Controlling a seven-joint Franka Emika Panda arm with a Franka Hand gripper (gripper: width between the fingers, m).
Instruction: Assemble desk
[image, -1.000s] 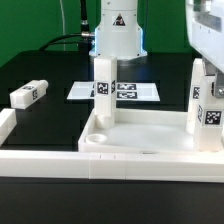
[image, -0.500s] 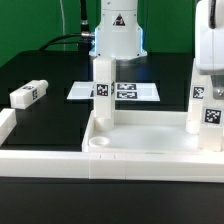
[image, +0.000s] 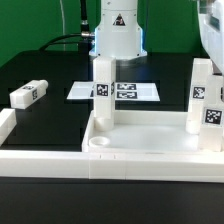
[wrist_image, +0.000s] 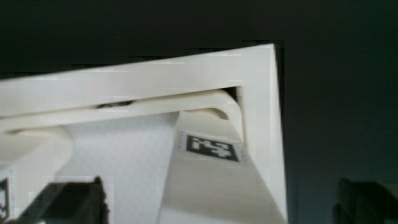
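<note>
On the black counter (image: 50, 70), toward its front edge and the exterior view's right: the desk top (image: 150, 150), a white tray with a raised rim.

Inside the tray, three upright legs:
- far-left corner: leg (image: 101, 85), square, white, tagged, standing straight in its socket.
- far-right corner: second leg (image: 200, 95), upright, one tagged face showing.
- near-right corner: third leg, upright.

At the tray's near-left corner, a round socket (image: 100, 144), bare. Across the rest of the tray floor, plain white.

Above the near-right leg, at the exterior view's upper right: the tool (wrist_image: 217, 200), mostly cut off by the frame edge. In the wrist view, dark fingers (wrist_image: 75, 198) spread wide to either side of that leg, pinching nothing; whether the pads brush it cannot be told.

Outside the tray:
- fourth leg (image: 28, 93), lying on its side near the counter's left edge, well apart from the tray.
- white border rail (image: 40, 160) along the front edge, meeting the tray's left wall.
- marker board (image: 140, 90), flat behind the tray.
- robot base (image: 118, 35) at the counter's back edge.
</note>
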